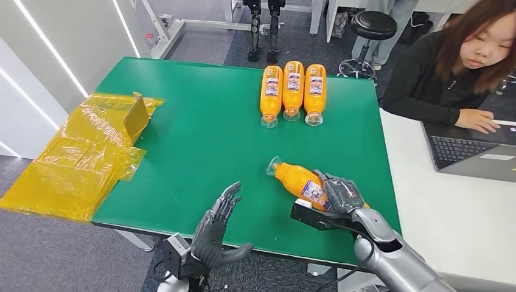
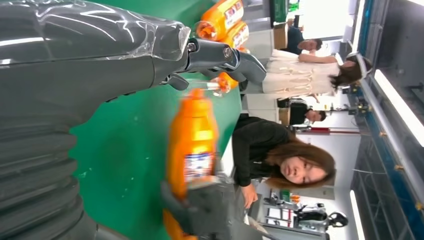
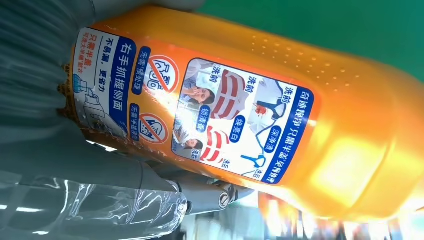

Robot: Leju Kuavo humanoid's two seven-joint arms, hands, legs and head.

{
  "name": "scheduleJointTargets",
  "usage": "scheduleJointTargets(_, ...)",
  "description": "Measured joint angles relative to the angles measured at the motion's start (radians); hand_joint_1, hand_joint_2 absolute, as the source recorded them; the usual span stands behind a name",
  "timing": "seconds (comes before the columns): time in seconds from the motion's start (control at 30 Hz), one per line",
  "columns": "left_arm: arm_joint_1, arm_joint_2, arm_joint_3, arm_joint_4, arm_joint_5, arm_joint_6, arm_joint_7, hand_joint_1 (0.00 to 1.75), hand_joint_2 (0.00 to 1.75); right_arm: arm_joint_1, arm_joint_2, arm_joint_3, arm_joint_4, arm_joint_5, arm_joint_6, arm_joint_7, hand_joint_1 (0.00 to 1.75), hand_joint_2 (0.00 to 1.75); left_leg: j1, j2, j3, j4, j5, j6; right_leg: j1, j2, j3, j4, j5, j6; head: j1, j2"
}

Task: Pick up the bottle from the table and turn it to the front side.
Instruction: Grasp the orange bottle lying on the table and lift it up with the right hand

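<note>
- Right hand (image 1: 339, 194) grips the orange bottle (image 1: 299, 181) at its lower body; bottle lies tilted on the green table (image 1: 201, 140), clear cap toward the left, label up.
- Left hand (image 1: 218, 228) open, fingers spread, at the table's near edge.
- Three orange bottles (image 1: 292, 89) lie side by side at the far edge.

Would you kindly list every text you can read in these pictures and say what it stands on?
"右手抓握侧面": label on the bottle in the right robot hand.
"洗前", "洗后": same label.
Three far bottles: labels too small to read.
</note>
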Motion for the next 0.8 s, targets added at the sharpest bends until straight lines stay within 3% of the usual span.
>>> scheduleJointTargets(0.23,-0.005,-0.008,0.001,0.002,-0.018,0.003,0.000,0.00,1.75,0.090,-0.022,-0.139,-0.184,0.035,-0.094,-0.027,1.75,1.75,0.000,-0.002,-0.008,0.000,0.001,0.000,0.000,-0.002,-0.009,0.000,0.000,0.001,0.000,0.000)
scheduleJointTargets(0.53,-0.035,-0.025,0.002,0.012,-0.037,-0.006,0.007,0.00,1.75,0.257,-0.032,-0.202,-0.339,0.072,-0.186,-0.056,1.75,1.75,0.000,-0.003,-0.013,0.000,0.000,0.000,0.000,-0.003,-0.013,0.000,0.000,0.001,0.000,0.000)
scheduleJointTargets(0.8,-0.078,-0.041,0.002,0.057,-0.015,-0.060,0.003,0.00,1.75,0.446,0.052,-0.171,-0.402,0.195,-0.366,-0.122,1.75,1.75,0.000,-0.003,-0.014,-0.001,0.000,0.000,0.000,-0.003,-0.014,0.001,-0.001,0.000,0.000,0.000)
